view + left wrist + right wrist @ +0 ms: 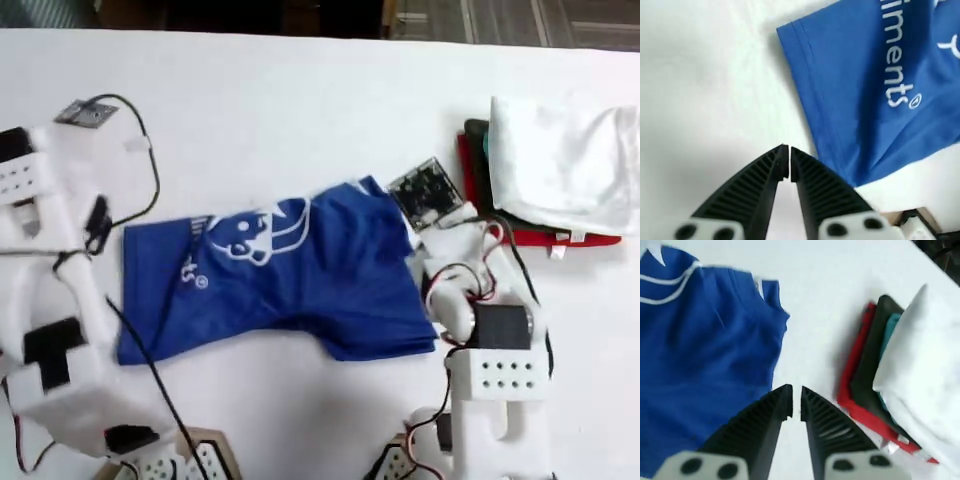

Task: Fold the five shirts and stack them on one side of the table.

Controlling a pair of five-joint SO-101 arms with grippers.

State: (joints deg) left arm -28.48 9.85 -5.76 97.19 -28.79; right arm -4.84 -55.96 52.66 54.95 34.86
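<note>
Left hand [789, 150] and right hand [795, 390], both empty, flank the blue shirt [300, 280].
The left hand's fingers are pressed together just beside the shirt's hemmed edge, at the left of the high view. The right hand's are drawn to a thin slit over bare worktop [300, 100], between the collar end and the folded stack [560, 160] at upper right. The shirt's long axis runs left to right, so each arm is nearer one end; the stack is nearer the right arm.
</note>
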